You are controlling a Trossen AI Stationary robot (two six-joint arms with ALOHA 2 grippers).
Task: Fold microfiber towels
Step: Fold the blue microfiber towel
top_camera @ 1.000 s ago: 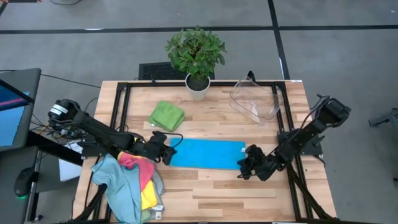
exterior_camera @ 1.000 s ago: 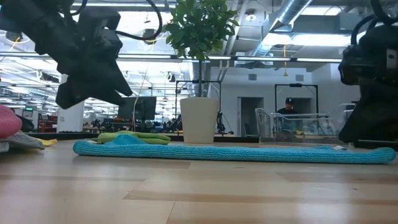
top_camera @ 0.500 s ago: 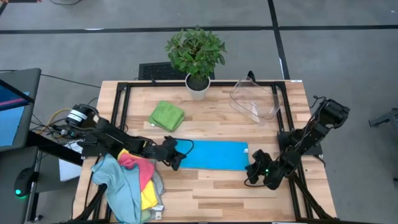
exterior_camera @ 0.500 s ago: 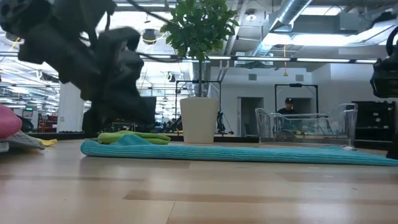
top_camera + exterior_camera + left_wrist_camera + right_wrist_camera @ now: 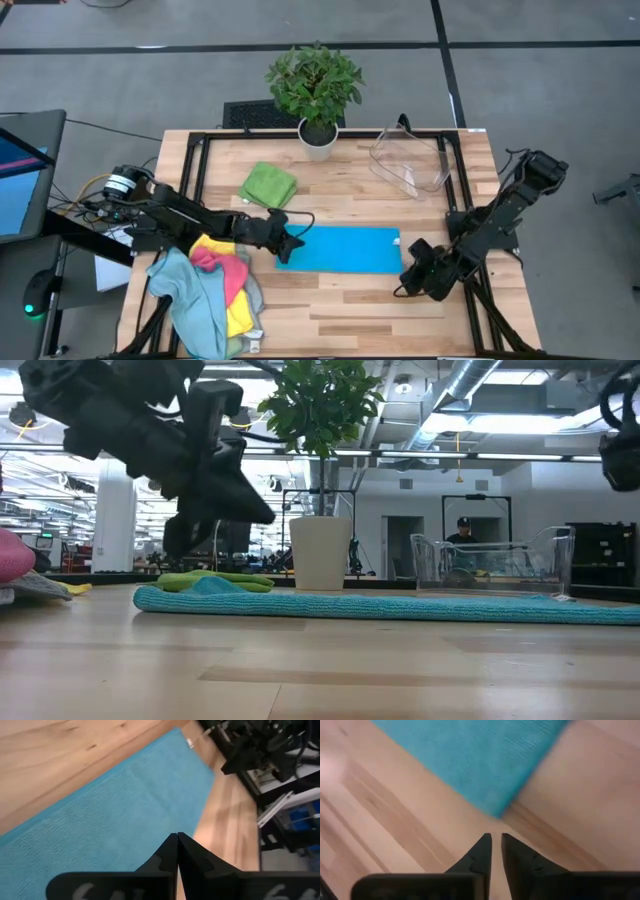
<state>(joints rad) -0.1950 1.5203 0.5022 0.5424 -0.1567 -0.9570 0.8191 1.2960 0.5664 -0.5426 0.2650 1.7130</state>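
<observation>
A blue microfiber towel (image 5: 345,249) lies flat on the table as a long folded strip (image 5: 400,606). My left gripper (image 5: 293,247) is shut and hangs above the strip's left end (image 5: 100,835), pointing toward the table's right edge and clear of the cloth (image 5: 268,517). My right gripper (image 5: 408,283) stands slightly open over bare wood just off the strip's near right corner (image 5: 495,810), with nothing between its fingers (image 5: 496,836). A folded green towel (image 5: 268,185) lies behind the strip. A pile of pink, yellow and pale teal towels (image 5: 212,290) sits at the near left.
A potted plant (image 5: 316,95) stands at the far edge's middle, and a clear plastic bin (image 5: 410,162) at the far right. Bare wood (image 5: 340,310) lies in front of the blue strip. A person shows far off in the room (image 5: 463,532).
My left gripper has gone toward the table's right edge and now hangs over the blue strip's left end. My right gripper has drawn back from the strip's right end toward the near right.
</observation>
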